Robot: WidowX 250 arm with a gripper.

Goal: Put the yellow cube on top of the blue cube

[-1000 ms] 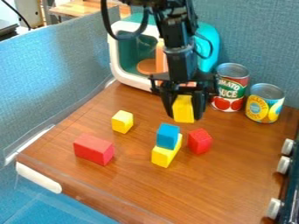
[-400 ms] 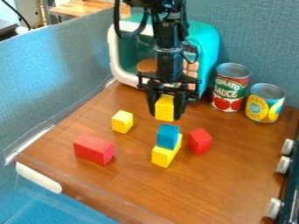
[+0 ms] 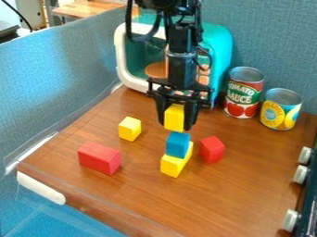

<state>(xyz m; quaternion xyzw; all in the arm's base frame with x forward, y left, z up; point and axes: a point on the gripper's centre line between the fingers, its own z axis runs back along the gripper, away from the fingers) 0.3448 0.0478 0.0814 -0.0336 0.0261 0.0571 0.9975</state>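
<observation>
The black gripper [image 3: 177,121] hangs down over the middle of the wooden board [image 3: 139,196], its two fingers closed around a yellow block [image 3: 174,117], one on either side. That block is held upright right above the blue cube [image 3: 178,144] — I can't tell from here whether the two are touching.

The blue cube sits on a longer yellow block [image 3: 173,165] that lies on the board and pokes out from under it toward me. Just to the right of that pair, with a gap between, is a red cube [image 3: 212,149]. Over to the left, on its own, there's a small yellow cube [image 3: 129,128], and nearer to me on that side lies a longer red block [image 3: 99,159].

Behind the arm stands a toy microwave [image 3: 219,48], teal with a white front frame. To the right of it are two cans upright on the board: a red and green one with tomatoes on the label [image 3: 243,92], and a shorter yellow and blue one [image 3: 280,109] beside it. Grey-blue panels [image 3: 62,76] rise along the left and back, and white knobs [image 3: 300,174] stick out at the right edge.
</observation>
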